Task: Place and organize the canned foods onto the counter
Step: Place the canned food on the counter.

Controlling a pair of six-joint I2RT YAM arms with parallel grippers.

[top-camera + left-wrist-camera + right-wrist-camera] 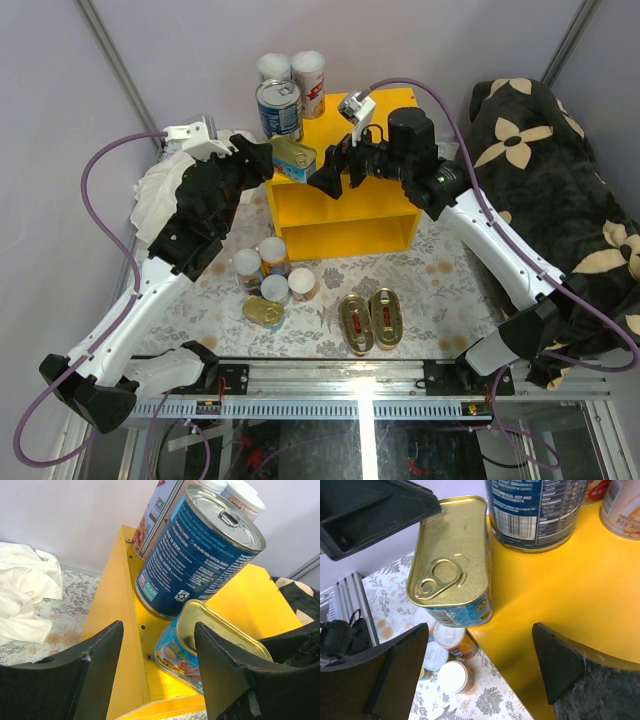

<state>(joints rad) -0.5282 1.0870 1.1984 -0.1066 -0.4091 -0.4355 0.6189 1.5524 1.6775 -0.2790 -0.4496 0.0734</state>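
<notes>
The rectangular gold-lidded tin [452,555] sits at the near left corner of the yellow counter [570,590], pull-ring lid up. In the right wrist view it looks to reach the near edge or hang slightly past it (how far, I cannot tell). The left gripper [157,630] meets it from the left with jaws about halfway apart. One finger is close against the tin and the other stands off beside the counter's left wall, so the tin looks released rather than clamped. The right gripper [480,630] hovers over the bare top just right of the tin, spread wide and holding nothing. Its position suggests it is there to steady the tin or nudge it inward.

Just behind the tin stands the blue-labelled steel can [200,555], upright, with two tall white-lidded cylinders [276,68] at the far left. The group is packed to the left, probably to keep the right of the top free. A cluster of small cans [273,256] and two gold oval tins [356,322] stand on the floral floor [440,270] near the counter, so most of the job is not yet done.
</notes>
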